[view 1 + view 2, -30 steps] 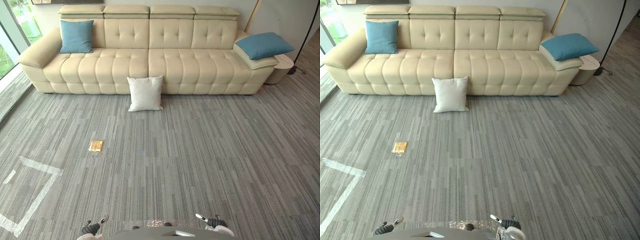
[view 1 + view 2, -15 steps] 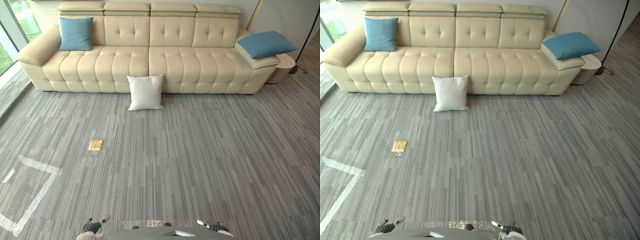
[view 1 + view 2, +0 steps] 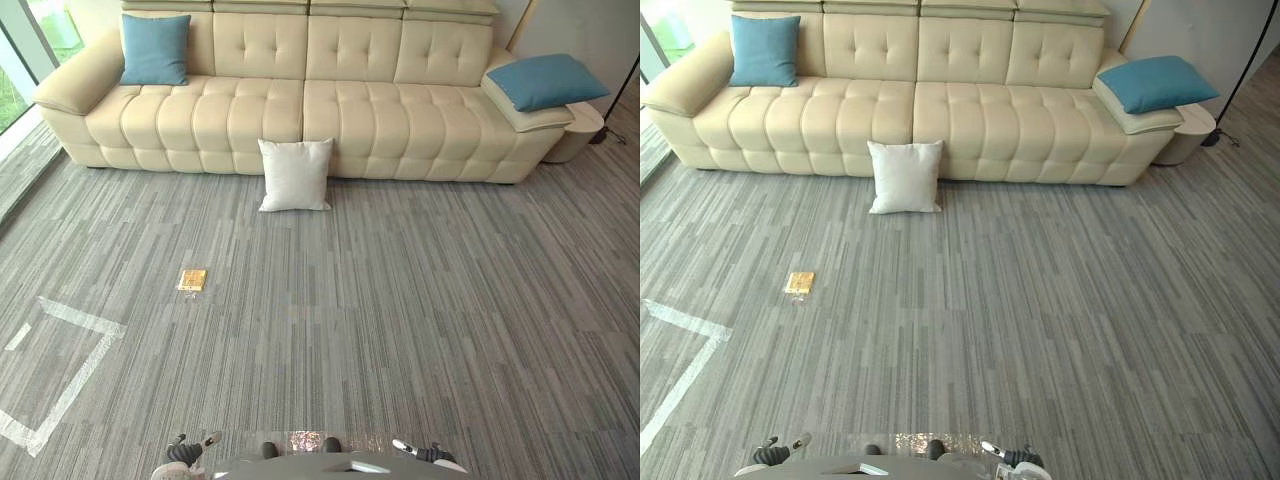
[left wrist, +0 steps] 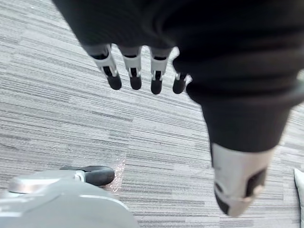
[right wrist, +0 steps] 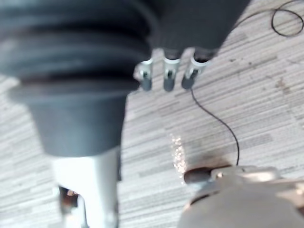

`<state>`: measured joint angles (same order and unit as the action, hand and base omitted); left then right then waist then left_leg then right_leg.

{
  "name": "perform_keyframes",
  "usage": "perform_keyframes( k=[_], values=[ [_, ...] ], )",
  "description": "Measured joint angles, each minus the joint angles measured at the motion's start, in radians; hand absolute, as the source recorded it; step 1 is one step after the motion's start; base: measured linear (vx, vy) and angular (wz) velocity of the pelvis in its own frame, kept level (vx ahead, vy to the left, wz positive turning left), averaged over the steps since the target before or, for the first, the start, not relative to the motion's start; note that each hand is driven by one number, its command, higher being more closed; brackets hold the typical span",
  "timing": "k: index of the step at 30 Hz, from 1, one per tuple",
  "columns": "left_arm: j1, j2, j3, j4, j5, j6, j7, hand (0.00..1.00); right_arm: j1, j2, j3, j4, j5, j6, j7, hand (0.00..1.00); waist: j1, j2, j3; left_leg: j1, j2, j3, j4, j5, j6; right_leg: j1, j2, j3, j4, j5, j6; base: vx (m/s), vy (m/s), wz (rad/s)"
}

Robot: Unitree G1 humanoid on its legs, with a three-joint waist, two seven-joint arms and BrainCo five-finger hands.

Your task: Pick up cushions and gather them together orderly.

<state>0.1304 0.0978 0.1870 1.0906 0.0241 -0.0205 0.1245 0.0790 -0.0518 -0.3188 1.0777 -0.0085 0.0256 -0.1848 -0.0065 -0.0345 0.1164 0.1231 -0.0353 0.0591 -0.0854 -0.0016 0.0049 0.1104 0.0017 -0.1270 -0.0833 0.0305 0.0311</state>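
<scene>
Cushions lie ungathered: a blue cushion (image 3: pixel 155 48) at the sofa's (image 3: pixel 400 110) left end, a white cushion (image 3: pixel 295 174) on the carpet (image 3: pixel 420 320) leaning against the sofa front, and a second blue cushion (image 3: pixel 547 81) on the right armrest. The step in hand appears to be the approach: left hand (image 4: pixel 134 71) and right hand (image 5: pixel 168 76) hang low, well apart from every cushion, fingers straight and empty. Next, walk up to the white cushion; a small yellow object (image 3: pixel 192 279) and tape lines (image 3: pixel 82 315) lie left of that path and are judged no obstruction.
</scene>
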Motion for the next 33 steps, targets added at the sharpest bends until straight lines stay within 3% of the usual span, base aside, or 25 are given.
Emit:
perform_keyframes(
  k=[6,9,10,12,14,15,17,20,23,25,26,27,29,30,32,33],
  values=[
    [-0.004,0.005,-0.014,-0.001,0.001,0.0,0.0,0.0,-0.007,0.0,0.001,0.0,-0.03,0.0,0.0,0.0,-0.001,-0.001,0.006,-0.004,0.001,0.002,0.001,-0.001,-0.001,-0.004,0.0,0.001,0.004,0.002,-0.006,0.0,0.0,0.0],
    [-0.022,0.006,-0.014,-0.002,0.0,0.0,0.001,0.0,-0.009,-0.002,0.001,-0.001,-0.036,0.0,0.0,0.0,0.001,0.01,0.022,-0.026,0.008,0.011,0.03,-0.033,-0.015,-0.039,0.001,-0.005,0.057,-0.043,-0.013,0.0,-0.014,0.01],
    [-0.033,0.01,-0.014,-0.004,0.0,0.0,0.001,0.0,-0.012,-0.001,0.0,-0.002,-0.036,0.0,0.0,0.0,0.002,-0.004,0.033,-0.067,0.021,0.042,0.112,-0.089,-0.018,-0.059,-0.004,-0.019,0.106,-0.078,-0.02,0.0,-0.047,0.06],
    [-0.037,0.01,-0.013,-0.007,0.0,0.001,0.001,0.0,-0.008,-0.003,-0.001,-0.009,-0.036,0.0,0.0,0.0,0.005,0.012,0.046,-0.104,0.047,0.087,0.203,-0.147,-0.03,-0.08,-0.005,-0.025,0.164,-0.118,-0.025,0.03,-0.053,0.07],
    [-0.029,0.0,0.0,-0.036,-0.001,0.001,-0.002,0.0,0.016,-0.004,0.002,-0.053,-0.036,0.0,0.0,0.0,0.013,0.013,0.058,-0.166,0.096,0.142,0.426,-0.226,-0.065,-0.121,-0.013,-0.024,0.31,-0.222,-0.033,0.11,-0.043,0.08],
    [-0.027,-0.001,0.012,-0.041,-0.001,0.001,-0.003,0.0,0.019,-0.002,0.005,-0.059,-0.036,-0.001,0.0,0.0,0.011,0.012,0.06,-0.191,0.102,0.15,0.481,-0.227,-0.066,-0.126,-0.017,-0.025,0.329,-0.238,-0.034,0.14,-0.032,0.13],
    [-0.026,-0.027,0.072,-0.084,-0.002,0.001,-0.002,0.0,0.027,-0.009,0.027,-0.09,-0.035,0.0,0.0,0.0,0.015,0.012,0.083,-0.348,0.161,0.199,0.846,-0.215,-0.064,-0.096,-0.037,-0.028,0.375,-0.283,-0.044,0.2,0.003,0.07],
    [-0.018,-0.038,0.084,-0.099,-0.004,0.0,-0.001,0.0,0.028,-0.019,0.041,-0.092,-0.035,0.002,-0.001,0.0,0.024,0.023,0.085,-0.433,0.204,0.23,0.88,-0.273,-0.058,-0.031,-0.067,-0.037,0.362,-0.311,-0.029,0.32,0.126,0.08],
    [-0.022,-0.038,0.082,-0.099,-0.023,0.0,0.003,0.0,0.01,-0.022,0.041,-0.085,-0.034,0.006,-0.002,0.0,0.045,0.018,0.086,-0.506,0.184,0.24,0.651,-0.224,-0.056,0.019,-0.119,-0.037,0.293,-0.322,-0.008,0.31,0.195,0.0],
    [-0.015,-0.042,0.081,-0.096,-0.043,0.0,0.015,0.0,-0.018,-0.026,0.046,-0.082,-0.024,0.007,-0.009,0.0,0.06,0.019,0.088,-0.533,0.17,0.234,0.357,-0.068,-0.068,0.075,-0.157,-0.021,0.212,-0.34,0.024,0.55,0.442,-0.19],
    [-0.015,-0.042,0.082,-0.095,-0.048,0.001,0.019,0.0,-0.025,-0.024,0.054,-0.081,-0.019,0.007,-0.012,0.0,0.067,0.014,0.088,-0.534,0.167,0.243,0.363,0.001,-0.074,0.087,-0.169,-0.015,0.197,-0.345,0.029,0.52,0.4,-0.36],
    [-0.015,-0.041,0.084,-0.091,-0.063,-0.002,0.026,0.0,-0.047,-0.018,0.069,-0.069,-0.017,0.005,-0.013,0.0,0.08,0.001,0.089,-0.543,0.152,0.253,0.418,0.035,-0.043,0.102,-0.188,0.005,0.169,-0.342,0.002,0.41,0.284,-0.33],
    [-0.033,-0.034,0.091,-0.085,-0.075,-0.003,0.025,0.0,-0.089,0.024,0.073,-0.069,-0.016,-0.004,-0.01,0.0,0.078,-0.01,0.09,-0.605,0.149,0.24,0.537,-0.07,0.01,0.09,-0.184,0.052,0.197,-0.288,0.001,0.57,0.338,-0.06],
    [-0.03,-0.032,0.099,-0.085,-0.088,-0.004,0.024,0.0,-0.094,0.048,0.072,-0.07,-0.016,-0.007,-0.008,0.0,0.077,-0.029,0.087,-0.62,0.138,0.241,0.62,-0.128,0.042,0.083,-0.212,0.064,0.241,-0.285,0.025,0.69,0.405,0.16],
    [-0.02,-0.029,0.113,-0.076,-0.133,-0.003,0.023,0.0,-0.095,0.052,0.067,-0.04,-0.016,-0.011,0.002,0.0,0.084,-0.053,0.07,-0.611,0.122,0.262,0.751,-0.268,0.06,0.079,-0.252,0.092,0.372,-0.281,0.083,0.56,0.305,0.0],
    [-0.02,-0.028,0.114,-0.076,-0.142,-0.003,0.023,0.0,-0.095,0.05,0.063,-0.038,-0.016,-0.012,0.002,0.0,0.086,-0.058,0.067,-0.599,0.115,0.271,0.759,-0.29,0.064,0.055,-0.263,0.106,0.437,-0.275,0.099,0.55,0.277,-0.11]
  ],
)
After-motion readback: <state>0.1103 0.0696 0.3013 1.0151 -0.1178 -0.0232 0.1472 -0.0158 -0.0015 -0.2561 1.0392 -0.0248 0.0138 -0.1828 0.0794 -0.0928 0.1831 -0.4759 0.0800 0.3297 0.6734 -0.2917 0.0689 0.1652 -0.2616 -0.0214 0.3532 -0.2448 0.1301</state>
